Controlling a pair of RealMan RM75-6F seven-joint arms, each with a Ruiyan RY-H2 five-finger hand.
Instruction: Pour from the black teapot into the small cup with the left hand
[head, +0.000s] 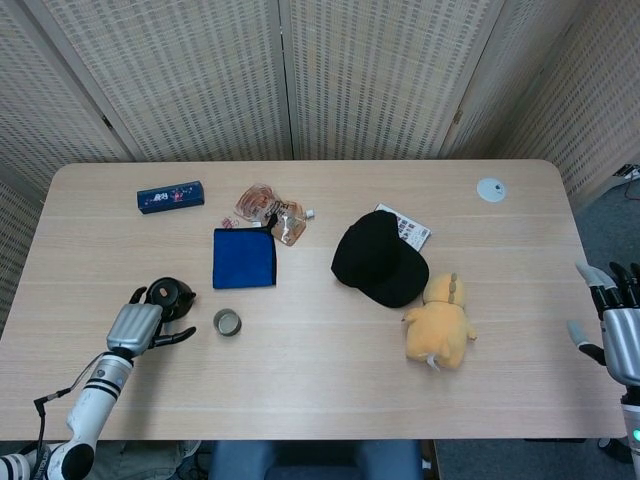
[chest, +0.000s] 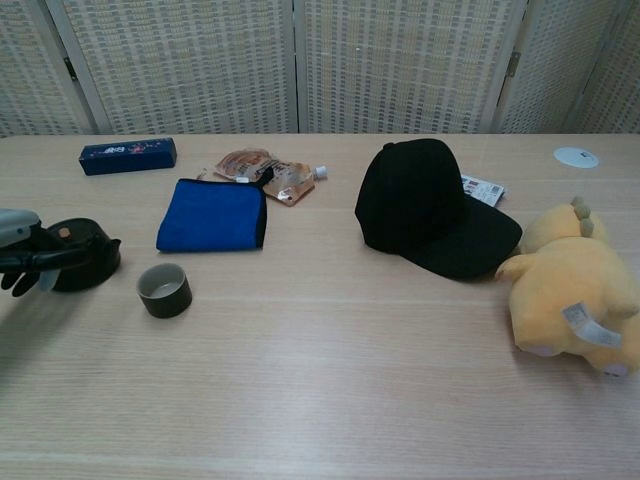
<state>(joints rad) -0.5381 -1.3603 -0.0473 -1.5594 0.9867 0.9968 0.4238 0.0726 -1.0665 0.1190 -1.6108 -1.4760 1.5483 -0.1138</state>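
The chest view's left edge is cutting off most of the left hand (chest: 22, 250) beside the black teapot (chest: 82, 262), so whether its fingers (chest: 40, 262) are touching the pot is staying unclear. The right hand (head: 617, 325) is running out of the head view's right edge, and the chest view is missing it. The black cap (head: 380, 257) is covering part of a white card (head: 408, 228). The blue box's (head: 170, 196) print is reading too small.
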